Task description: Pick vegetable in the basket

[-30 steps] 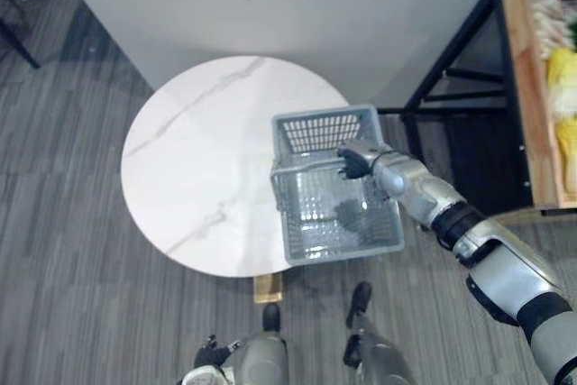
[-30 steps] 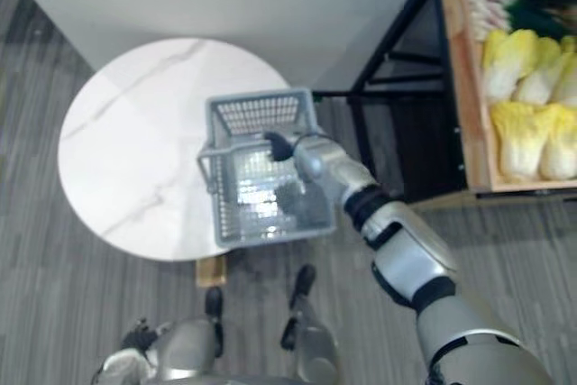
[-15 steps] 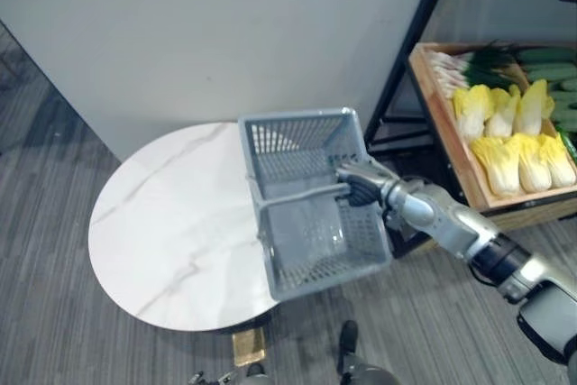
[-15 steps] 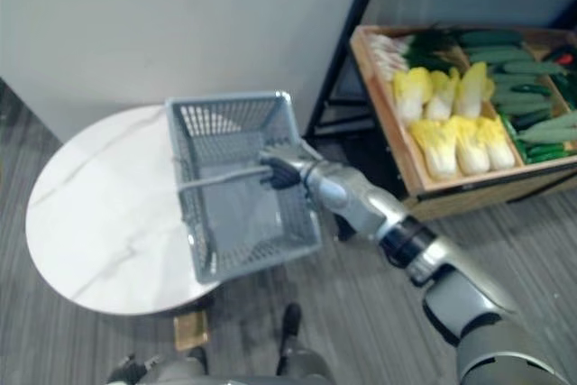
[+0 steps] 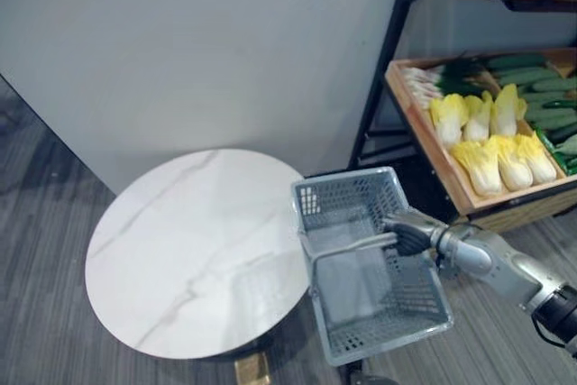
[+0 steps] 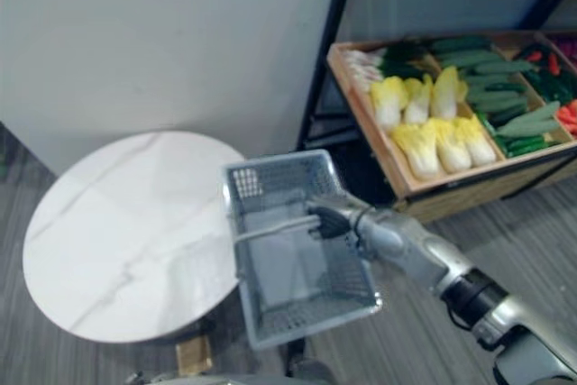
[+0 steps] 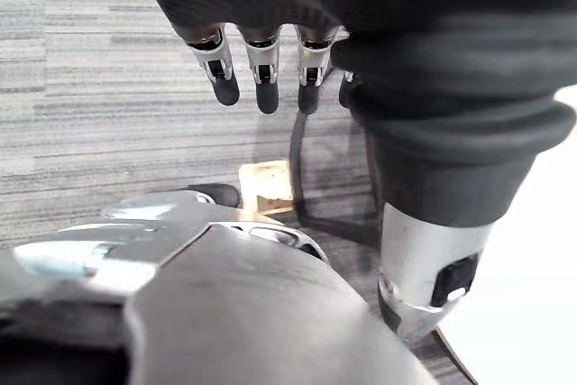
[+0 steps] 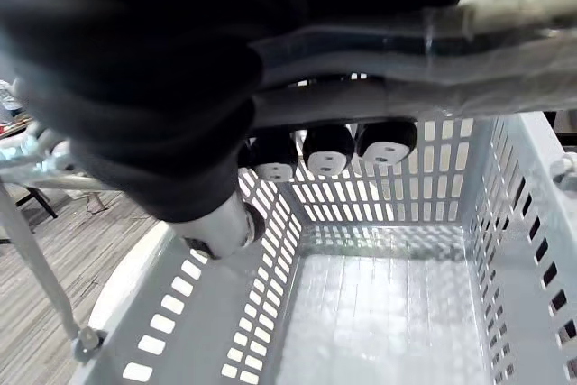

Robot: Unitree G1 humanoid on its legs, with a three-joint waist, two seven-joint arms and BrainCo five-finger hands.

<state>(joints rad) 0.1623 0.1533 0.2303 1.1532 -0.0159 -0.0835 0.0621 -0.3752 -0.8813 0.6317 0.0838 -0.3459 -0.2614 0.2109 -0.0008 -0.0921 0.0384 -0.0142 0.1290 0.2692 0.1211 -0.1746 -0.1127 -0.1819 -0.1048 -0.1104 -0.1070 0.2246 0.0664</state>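
An empty grey mesh basket [image 5: 347, 203] hangs tilted in the air just right of the round table. My right hand [image 5: 410, 239] is shut on its handle bar [image 5: 352, 245]. In the right wrist view the fingers [image 8: 326, 149] curl round the handle above the bare basket floor [image 8: 361, 313]. Yellow-green cabbages [image 5: 491, 146] lie in a wooden crate [image 6: 374, 146] on the shelf, past the basket to the right. My left hand [image 7: 261, 60] hangs low over the floor with straight fingers and holds nothing.
A round white marble table [image 5: 180, 250] stands left of the basket, in front of a grey wall. The black shelf frame [image 5: 383, 69] rises at the right. Green cucumbers [image 6: 491, 96] and pale stalks [image 6: 361, 65] share the crate.
The view has swung up and right, bringing the shelf in. The right hand has carried the basket off the table's right edge towards the crate.
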